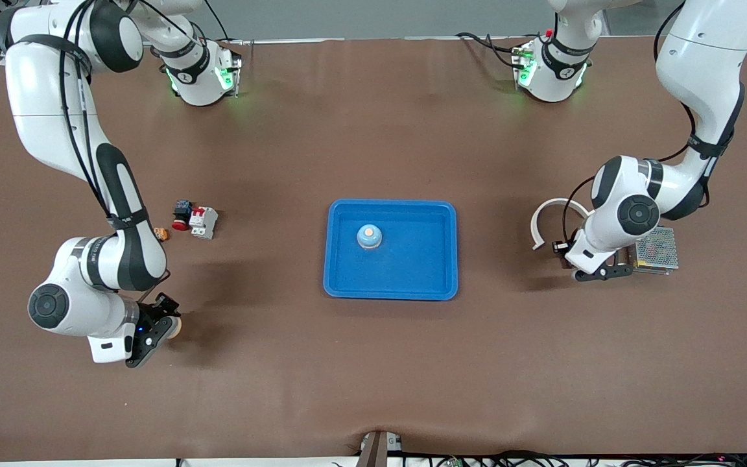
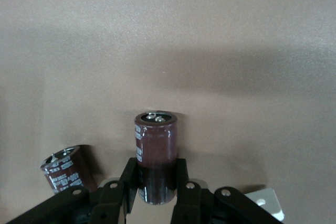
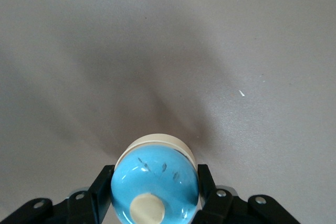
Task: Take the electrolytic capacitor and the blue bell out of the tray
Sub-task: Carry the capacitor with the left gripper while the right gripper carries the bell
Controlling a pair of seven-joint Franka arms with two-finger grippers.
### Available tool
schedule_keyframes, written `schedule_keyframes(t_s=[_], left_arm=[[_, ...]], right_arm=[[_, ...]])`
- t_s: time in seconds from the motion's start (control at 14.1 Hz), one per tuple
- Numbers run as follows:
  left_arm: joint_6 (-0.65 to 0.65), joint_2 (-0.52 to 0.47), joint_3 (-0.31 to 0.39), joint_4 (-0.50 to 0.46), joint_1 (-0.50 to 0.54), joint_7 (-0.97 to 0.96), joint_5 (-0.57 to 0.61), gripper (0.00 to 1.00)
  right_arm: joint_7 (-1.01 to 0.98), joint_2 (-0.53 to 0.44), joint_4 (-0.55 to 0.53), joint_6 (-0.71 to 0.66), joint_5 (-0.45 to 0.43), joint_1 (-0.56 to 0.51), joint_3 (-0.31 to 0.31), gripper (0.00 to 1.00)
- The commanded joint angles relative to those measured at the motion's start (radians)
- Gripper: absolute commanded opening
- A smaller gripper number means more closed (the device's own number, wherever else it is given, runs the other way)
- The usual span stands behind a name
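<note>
Wrist views alone show capacitor and bell gripped.

bell in tray, mid-table

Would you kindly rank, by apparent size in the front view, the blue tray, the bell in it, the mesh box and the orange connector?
1. Blue tray
2. Mesh box
3. Bell
4. Orange connector

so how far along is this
Done: capacitor and one blue bell are off the tray. In hand: left gripper grips the capacitor by the mesh box, right gripper the bell. Left: setting both down; a second blue bell sits in the tray.
</note>
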Motion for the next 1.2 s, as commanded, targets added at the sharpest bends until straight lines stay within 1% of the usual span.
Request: schedule_keyframes(t_s=[0.0, 0.07, 0.14, 0.21, 0.28, 0.5, 0.64, 0.78, 0.99, 1.13], left_arm=[[0.017, -0.022, -0.010, -0.034, 0.003, -0.014, 0.022, 0.10], [0.012, -0.019, -0.012, -0.026, -0.005, -0.005, 0.022, 0.64], [0.005, -0.020, -0.012, -0.011, -0.008, -0.008, 0.022, 1.00], [-0.007, -0.033, -0.013, 0.005, -0.009, -0.008, 0.022, 1.00], [-0.053, -0.037, -0.022, 0.034, -0.006, -0.005, 0.021, 1.00], [-0.268, -0.039, -0.074, 0.205, -0.002, -0.005, 0.008, 1.00], [-0.368, -0.039, -0.103, 0.323, 0.000, -0.011, 0.002, 1.00], [-0.432, -0.039, -0.110, 0.431, 0.003, -0.010, -0.027, 1.00], [-0.535, -0.069, -0.110, 0.543, 0.006, -0.001, -0.079, 1.00], [-0.601, -0.092, -0.111, 0.615, 0.006, -0.001, -0.080, 1.00]], right_arm=[[-0.054, 0.016, 0.004, 0.024, 0.025, -0.024, 0.017, 0.58], [-0.054, 0.017, 0.004, 0.025, 0.025, -0.024, 0.017, 0.58], [-0.054, 0.017, 0.004, 0.027, 0.025, -0.024, 0.017, 0.58], [-0.054, 0.019, 0.004, 0.028, 0.025, -0.024, 0.017, 0.58], [-0.056, 0.022, 0.004, 0.030, 0.025, -0.024, 0.017, 0.58], [-0.056, 0.027, 0.004, 0.033, 0.027, -0.026, 0.018, 0.58], [-0.056, 0.031, 0.004, 0.036, 0.034, -0.026, 0.018, 0.58], [-0.079, 0.033, 0.004, 0.038, 0.060, -0.026, 0.018, 0.58], [-0.085, 0.037, 0.004, 0.038, 0.070, -0.026, 0.018, 0.58], [-0.085, 0.037, 0.004, 0.038, 0.070, -0.026, 0.018, 0.58]])
